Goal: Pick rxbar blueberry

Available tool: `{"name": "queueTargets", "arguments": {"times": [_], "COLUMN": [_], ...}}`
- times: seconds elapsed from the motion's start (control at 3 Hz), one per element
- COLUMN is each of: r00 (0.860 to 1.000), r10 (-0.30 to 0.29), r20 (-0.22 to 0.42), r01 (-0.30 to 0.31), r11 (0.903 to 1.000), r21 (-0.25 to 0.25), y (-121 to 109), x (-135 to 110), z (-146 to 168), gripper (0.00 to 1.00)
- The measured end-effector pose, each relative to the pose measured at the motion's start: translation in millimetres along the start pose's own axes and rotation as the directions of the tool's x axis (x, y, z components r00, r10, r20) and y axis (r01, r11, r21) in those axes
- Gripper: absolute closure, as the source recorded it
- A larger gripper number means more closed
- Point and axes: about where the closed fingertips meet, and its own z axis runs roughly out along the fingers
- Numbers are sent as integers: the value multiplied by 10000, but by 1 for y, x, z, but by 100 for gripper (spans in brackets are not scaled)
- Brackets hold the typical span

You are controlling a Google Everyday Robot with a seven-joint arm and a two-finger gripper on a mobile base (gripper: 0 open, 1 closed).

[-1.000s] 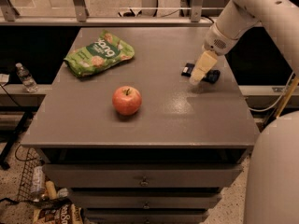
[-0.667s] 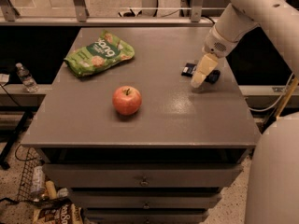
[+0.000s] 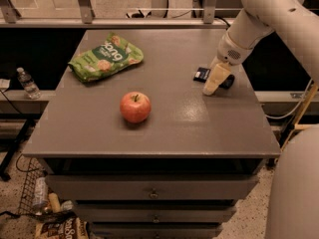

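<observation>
The rxbar blueberry (image 3: 202, 73) is a small dark navy bar lying flat near the right edge of the grey table (image 3: 164, 128). My gripper (image 3: 213, 83) hangs from the white arm at the upper right and is down over the bar, its cream fingers (image 3: 216, 79) covering the bar's middle. Only the bar's left end and a dark bit on the right show.
A red apple (image 3: 135, 107) sits mid-table. A green snack bag (image 3: 105, 57) lies at the back left. Drawers are below the table front. A water bottle (image 3: 27, 82) stands on a ledge at the left. The robot's white body fills the lower right corner.
The gripper has stayed over the bar, shifting only slightly. The bar, apple and bag have not moved.
</observation>
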Motion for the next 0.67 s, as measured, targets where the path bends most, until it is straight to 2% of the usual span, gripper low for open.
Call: {"name": "queueTargets", "arguments": {"times": [0.67], "r00": [10000], "r10": [-34], "r20": [-1], "r01": [34], "r11": [10000], "r21": [-2], "y": [-1], "x": [-3], "z": [-8], "gripper": [89]}}
